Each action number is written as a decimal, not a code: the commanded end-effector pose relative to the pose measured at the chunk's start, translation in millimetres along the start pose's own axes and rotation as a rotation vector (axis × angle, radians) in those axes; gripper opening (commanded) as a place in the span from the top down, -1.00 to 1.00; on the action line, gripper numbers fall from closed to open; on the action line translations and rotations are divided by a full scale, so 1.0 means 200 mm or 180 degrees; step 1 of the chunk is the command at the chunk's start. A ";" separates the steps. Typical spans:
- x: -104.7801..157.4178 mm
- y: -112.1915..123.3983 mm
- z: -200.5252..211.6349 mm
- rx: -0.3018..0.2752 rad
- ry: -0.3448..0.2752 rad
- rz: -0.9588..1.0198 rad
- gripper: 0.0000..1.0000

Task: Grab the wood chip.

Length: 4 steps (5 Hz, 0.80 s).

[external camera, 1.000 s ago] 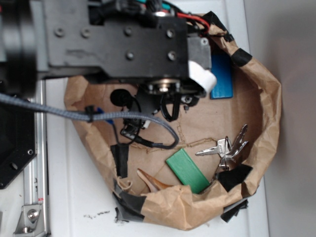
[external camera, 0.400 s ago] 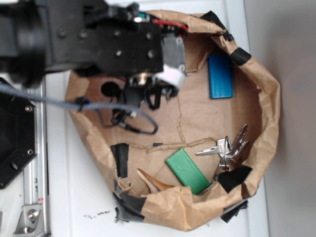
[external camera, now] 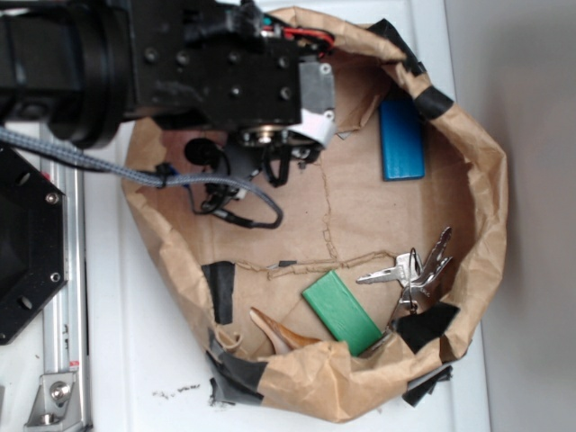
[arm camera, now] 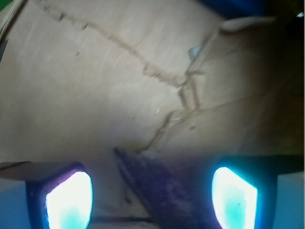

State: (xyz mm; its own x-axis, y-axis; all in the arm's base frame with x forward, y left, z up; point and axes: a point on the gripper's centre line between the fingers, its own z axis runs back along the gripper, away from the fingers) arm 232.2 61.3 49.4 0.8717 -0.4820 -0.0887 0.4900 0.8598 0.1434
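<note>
The wood chip [arm camera: 155, 188], a dark rough tapering sliver, lies on the brown paper between my two glowing fingertips in the wrist view, its point toward the upper left. My gripper [arm camera: 151, 198] is open, with a wide gap on each side of the chip and no contact. In the exterior view my gripper [external camera: 274, 157] hangs low over the upper-left floor of the paper nest [external camera: 490, 180], and the arm hides the wood chip there.
Inside the nest lie a blue block [external camera: 402, 139] at upper right, keys [external camera: 414, 268] at right, a green block [external camera: 342, 311] at the bottom, and a glossy orange-brown sliver [external camera: 281, 331] beside it. Crumpled paper walls ring everything. Black tape [external camera: 219, 290] patches the left wall.
The arm has moved left and slightly up across the nest, uncovering the blue block, and now sits over the upper-left floor.
</note>
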 end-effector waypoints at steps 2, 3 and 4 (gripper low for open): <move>-0.10 -0.06 -0.07 -0.0137 -0.0075 -0.0314 -1.00; -0.11 -0.08 -0.11 -0.0106 0.0003 -0.0307 -1.00; -0.09 -0.09 -0.17 -0.0043 0.0096 -0.0286 -1.00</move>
State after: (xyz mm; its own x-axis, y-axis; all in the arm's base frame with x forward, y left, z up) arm 208.0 69.0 13.8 0.8316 -0.5380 -0.1376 0.5528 0.8255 0.1137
